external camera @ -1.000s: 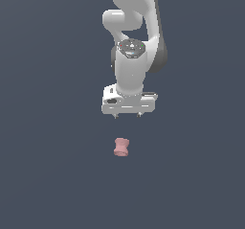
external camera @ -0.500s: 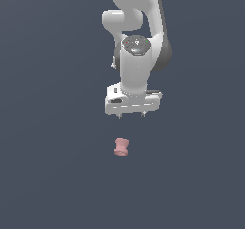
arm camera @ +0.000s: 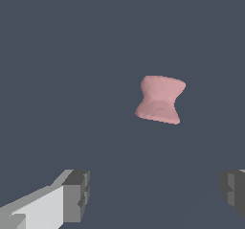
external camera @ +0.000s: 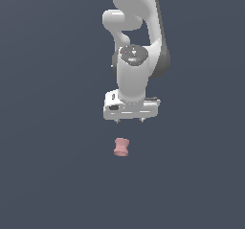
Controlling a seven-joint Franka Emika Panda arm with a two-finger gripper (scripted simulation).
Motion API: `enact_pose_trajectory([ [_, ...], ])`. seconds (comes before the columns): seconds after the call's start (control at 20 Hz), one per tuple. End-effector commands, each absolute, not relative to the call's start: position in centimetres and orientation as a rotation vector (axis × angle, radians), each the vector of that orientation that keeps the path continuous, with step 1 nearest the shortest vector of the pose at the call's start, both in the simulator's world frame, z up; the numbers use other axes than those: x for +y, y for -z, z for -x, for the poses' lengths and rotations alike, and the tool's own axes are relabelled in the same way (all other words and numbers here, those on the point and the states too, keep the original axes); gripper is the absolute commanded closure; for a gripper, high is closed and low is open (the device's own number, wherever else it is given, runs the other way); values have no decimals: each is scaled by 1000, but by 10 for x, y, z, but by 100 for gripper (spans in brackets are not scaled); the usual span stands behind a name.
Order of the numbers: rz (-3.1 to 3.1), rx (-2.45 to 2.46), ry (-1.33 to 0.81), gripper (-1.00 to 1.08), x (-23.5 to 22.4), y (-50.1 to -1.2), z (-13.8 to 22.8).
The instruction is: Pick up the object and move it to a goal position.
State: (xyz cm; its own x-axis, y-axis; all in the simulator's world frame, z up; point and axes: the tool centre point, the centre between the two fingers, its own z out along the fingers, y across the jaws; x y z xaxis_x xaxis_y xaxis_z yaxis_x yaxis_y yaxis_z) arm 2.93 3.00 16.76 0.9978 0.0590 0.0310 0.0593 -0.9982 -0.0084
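Observation:
The object (external camera: 121,147) is a small pink spool-like lump, narrow at its waist, lying on the dark grey floor. In the wrist view the object (arm camera: 160,99) sits ahead of the fingers, beyond the gap between them. My white gripper (external camera: 129,121) hangs just above and slightly behind it in the exterior view, apart from it. Its two grey fingertips (arm camera: 76,195) stand wide apart, so the gripper (arm camera: 155,192) is open with nothing between them.
The white arm (external camera: 136,55) rises behind the gripper toward the top of the exterior view. A uniform dark grey surface (external camera: 48,175) surrounds the object on all sides.
The gripper has come down and shifted slightly toward the exterior view's left, closing in over the pink object. The object has not moved.

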Motion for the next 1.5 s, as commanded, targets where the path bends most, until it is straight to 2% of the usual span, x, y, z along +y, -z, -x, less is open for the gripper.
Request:
enact_pose_trajectory([
  [0.0, 3132, -60, 42, -92, 26, -160, -37],
  [0.65, 3136, 148, 8, -92, 1, -105, -83],
  [1.45, 3136, 191, -1, -92, -5, -77, -91],
])
